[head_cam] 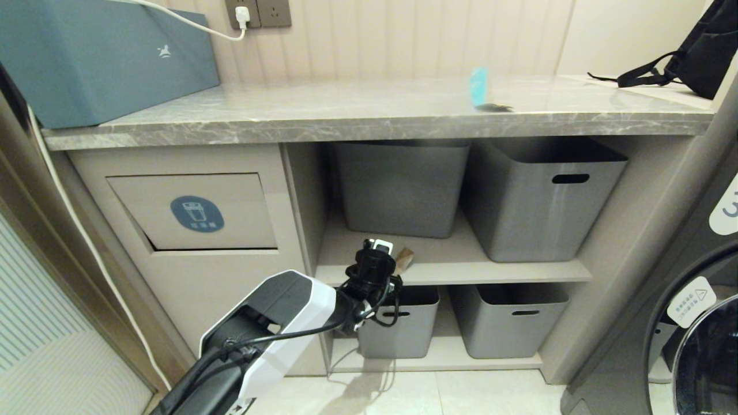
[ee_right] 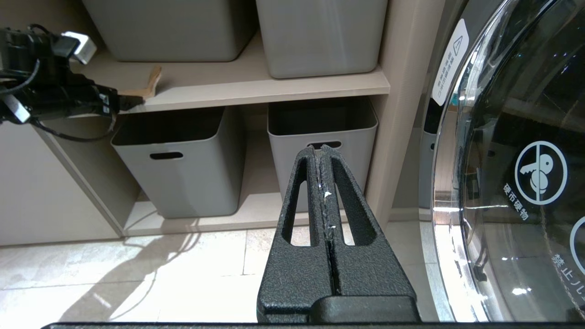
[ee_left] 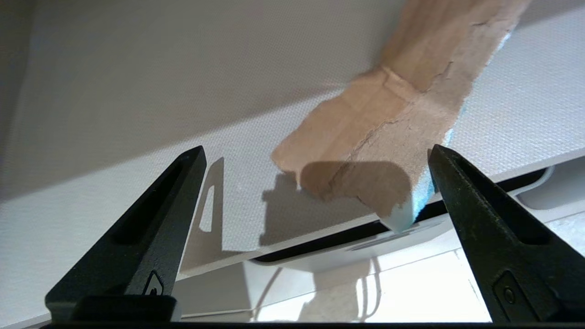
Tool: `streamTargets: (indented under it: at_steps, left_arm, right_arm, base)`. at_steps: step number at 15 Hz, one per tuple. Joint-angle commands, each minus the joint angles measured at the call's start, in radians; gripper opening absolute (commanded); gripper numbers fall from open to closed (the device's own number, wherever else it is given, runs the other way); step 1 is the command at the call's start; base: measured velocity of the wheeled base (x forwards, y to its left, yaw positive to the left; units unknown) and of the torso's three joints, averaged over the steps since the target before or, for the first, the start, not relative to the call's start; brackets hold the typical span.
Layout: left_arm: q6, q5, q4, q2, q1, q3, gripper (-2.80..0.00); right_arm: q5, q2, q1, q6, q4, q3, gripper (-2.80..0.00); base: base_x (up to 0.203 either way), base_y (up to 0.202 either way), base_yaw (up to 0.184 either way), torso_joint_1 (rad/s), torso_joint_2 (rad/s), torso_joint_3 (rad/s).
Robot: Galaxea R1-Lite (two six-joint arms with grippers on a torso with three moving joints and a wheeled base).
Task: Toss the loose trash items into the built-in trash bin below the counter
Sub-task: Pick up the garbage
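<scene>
On the middle shelf (head_cam: 461,268) lies a torn cardboard scrap (head_cam: 404,260), brown side up, one corner hanging over the shelf's front edge. My left gripper (ee_left: 316,148) stands open at that edge, its fingers on either side of the scrap (ee_left: 393,128), whose cyan rim sits close to one finger (ee_left: 461,192). A second trash item, a cyan scrap (head_cam: 478,86), is on the marble counter (head_cam: 346,109). The built-in trash bin (head_cam: 196,213), a beige flap with a blue badge, is left of the shelves. My right gripper (ee_right: 320,147) is shut and empty, held low before the lower tubs.
Two grey tubs (head_cam: 403,187) stand behind the scrap on the middle shelf and two more (head_cam: 510,320) below. A long teal box (head_cam: 98,57) and a black bag (head_cam: 692,52) rest on the counter. A washing machine door (head_cam: 692,346) is at the right.
</scene>
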Motion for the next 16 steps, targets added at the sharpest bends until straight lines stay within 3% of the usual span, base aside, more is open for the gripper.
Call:
streamTargets:
  at_steps: [1,7,13,16]
  left_arm:
    - [0.002,0.006,0.001,-0.015,0.011,0.000,0.00]
    - [0.002,0.064,-0.009,-0.031,0.015,0.001,0.00]
    - [0.009,0.030,-0.034,-0.034,0.010,0.000,0.00]
    - [0.008,0.023,0.063,-0.037,0.033,0.000,0.00]
  right_arm:
    - [0.000,0.001,0.000,0.000,0.000,0.002,-2.80]
    - [0.000,0.001,0.000,0.000,0.000,0.002,-2.80]
    - [0.000,0.001,0.000,0.000,0.000,0.002,-2.80]
    - [0.000,0.001,0.000,0.000,0.000,0.002,-2.80]
  base:
    - [0.000,0.000,0.000,0.000,0.00,0.000]
    - [0.000,0.000,0.000,0.000,0.00,0.000]
    - [0.000,0.000,0.000,0.000,0.00,0.000]
    - [0.000,0.000,0.000,0.000,0.00,0.000]
